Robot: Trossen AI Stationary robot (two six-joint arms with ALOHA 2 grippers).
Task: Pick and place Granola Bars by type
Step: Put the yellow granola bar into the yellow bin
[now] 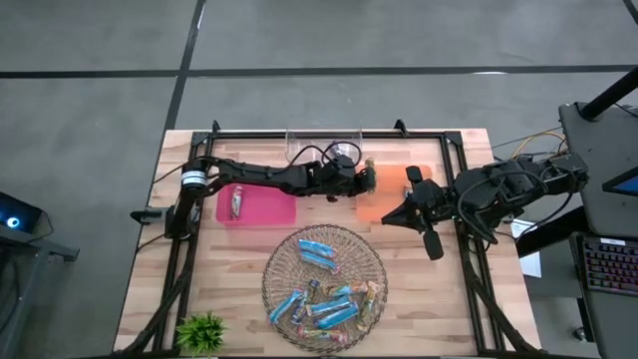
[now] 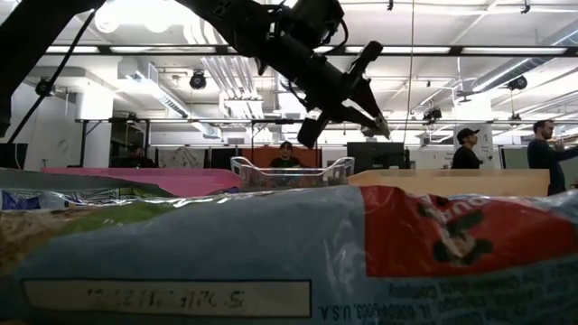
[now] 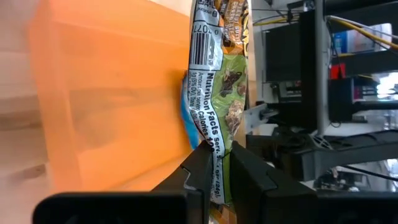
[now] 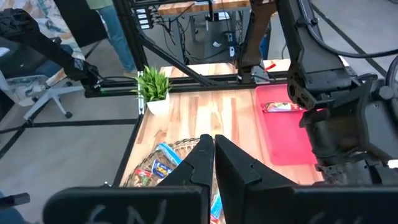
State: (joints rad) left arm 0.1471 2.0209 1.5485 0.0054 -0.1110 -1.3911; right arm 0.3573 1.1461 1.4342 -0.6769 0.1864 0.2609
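Overhead, we see a pale wooden bench (image 1: 239,259) on a grey floor crossed by dark lines; a black frame runs round its edges. On it sit a pink tray (image 1: 264,207) with one bar inside, an orange tray (image 1: 391,201), a clear container (image 1: 321,145) at the far edge, a round wire basket (image 1: 277,261) holding the heap of Granola Bars (image 1: 324,294), and a small green plant (image 1: 202,329) at the near left corner; a keyboard (image 1: 606,264) lies off to the right. The left pincer (image 1: 370,178) reaches across to the orange tray; the right pincer (image 1: 431,239) hangs beside that tray, its fingers together.

From bench level, a wrapper close to the lens fills the lower picture and blocks most of the surface; behind are ceiling lights, ducts and people (image 2: 466,147) at desks; the left arm hangs above the clear container.

In the left wrist view, the left pincer is clamped on a green and brown bar (image 3: 227,93) over the orange tray; a blue bar shows just behind it.

In the right wrist view, the right pincer's fingers are pressed together above the basket; the plant, pink tray and left arm lie beyond.
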